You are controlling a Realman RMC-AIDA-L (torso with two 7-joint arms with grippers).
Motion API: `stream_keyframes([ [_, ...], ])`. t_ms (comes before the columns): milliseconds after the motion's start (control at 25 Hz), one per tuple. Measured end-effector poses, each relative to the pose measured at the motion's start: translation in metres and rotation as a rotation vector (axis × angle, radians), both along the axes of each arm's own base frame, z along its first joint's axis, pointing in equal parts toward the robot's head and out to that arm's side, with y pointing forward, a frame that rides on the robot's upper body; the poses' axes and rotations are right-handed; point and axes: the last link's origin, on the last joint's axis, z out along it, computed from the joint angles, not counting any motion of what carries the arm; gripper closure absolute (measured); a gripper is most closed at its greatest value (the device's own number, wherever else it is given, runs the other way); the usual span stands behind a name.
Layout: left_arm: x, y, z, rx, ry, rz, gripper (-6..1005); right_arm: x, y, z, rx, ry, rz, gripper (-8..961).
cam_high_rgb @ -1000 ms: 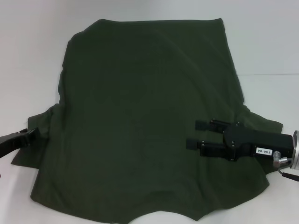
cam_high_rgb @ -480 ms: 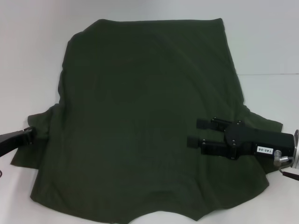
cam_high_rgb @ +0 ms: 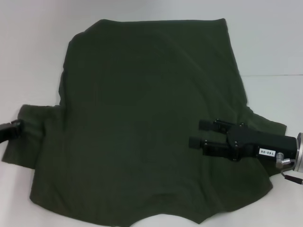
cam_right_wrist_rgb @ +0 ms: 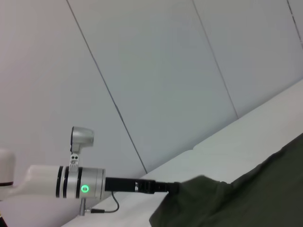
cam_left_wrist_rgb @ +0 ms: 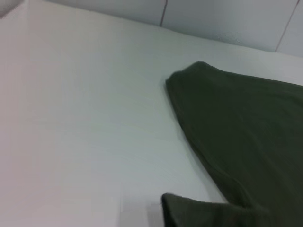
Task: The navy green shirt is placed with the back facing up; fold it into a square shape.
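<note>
Navy green shirt (cam_high_rgb: 147, 123): spread flat across the white surface (cam_high_rgb: 265, 42), sleeves out to either side.

Right gripper (cam_high_rgb: 198, 133): over the shirt's right sleeve area, jaws parted wide with nothing between them (whether they touch the fabric cannot be told).

Left gripper (cam_high_rgb: 19, 126): at the left sleeve's outer edge, jaws gripping the cloth.

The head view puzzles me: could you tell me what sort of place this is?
Probably a lab test bench: a plain white table, pale panelled walls, and only the navy green shirt laid out.
</note>
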Motion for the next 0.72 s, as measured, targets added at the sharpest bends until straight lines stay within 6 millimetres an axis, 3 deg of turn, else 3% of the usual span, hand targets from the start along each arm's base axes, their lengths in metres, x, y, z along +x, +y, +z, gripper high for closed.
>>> stream_keyframes([
  [720, 0.012, 0.029, 0.02, 0.042, 0.133, -0.035, 972, 0.001, 0.001, -0.001, 0.008, 0.005, -0.009, 74],
])
